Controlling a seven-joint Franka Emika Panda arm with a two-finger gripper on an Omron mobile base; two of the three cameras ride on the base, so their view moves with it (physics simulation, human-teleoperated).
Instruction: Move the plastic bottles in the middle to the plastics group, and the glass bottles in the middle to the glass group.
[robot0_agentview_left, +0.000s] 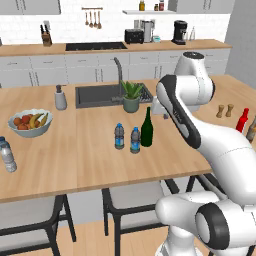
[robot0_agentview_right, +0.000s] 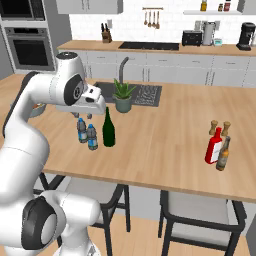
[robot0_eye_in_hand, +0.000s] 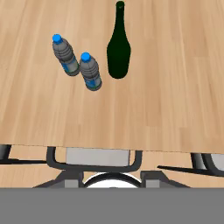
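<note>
Two small plastic bottles (robot0_agentview_left: 119, 136) (robot0_agentview_left: 135, 140) with blue labels stand side by side mid-counter, the tall dark green glass bottle (robot0_agentview_left: 146, 128) just right of them. From the hand they appear as the bottles (robot0_eye_in_hand: 65, 56) (robot0_eye_in_hand: 90, 71) and the green bottle (robot0_eye_in_hand: 118, 48). My gripper (robot0_agentview_right: 84, 116) hovers above and in front of the small bottles (robot0_agentview_right: 82, 130) (robot0_agentview_right: 92, 137), its dark fingers wide apart and holding nothing. The pale clear water bottle (robot0_agentview_left: 7, 154) of the plastics group stands far left. The glass group's red bottle (robot0_agentview_right: 214, 145) and brown bottle (robot0_agentview_right: 223, 154) stand far right.
On the wooden island counter (robot0_agentview_left: 75, 165), a fruit bowl (robot0_agentview_left: 30, 122) and a grey soap dispenser (robot0_agentview_left: 60, 98) stand at the left. A potted plant (robot0_agentview_left: 131, 96) sits by the sink (robot0_agentview_left: 97, 95) behind the bottles. Two wooden shakers (robot0_agentview_left: 224, 110) stand behind the red bottle. Chairs (robot0_agentview_left: 135, 200) tuck under the near edge.
</note>
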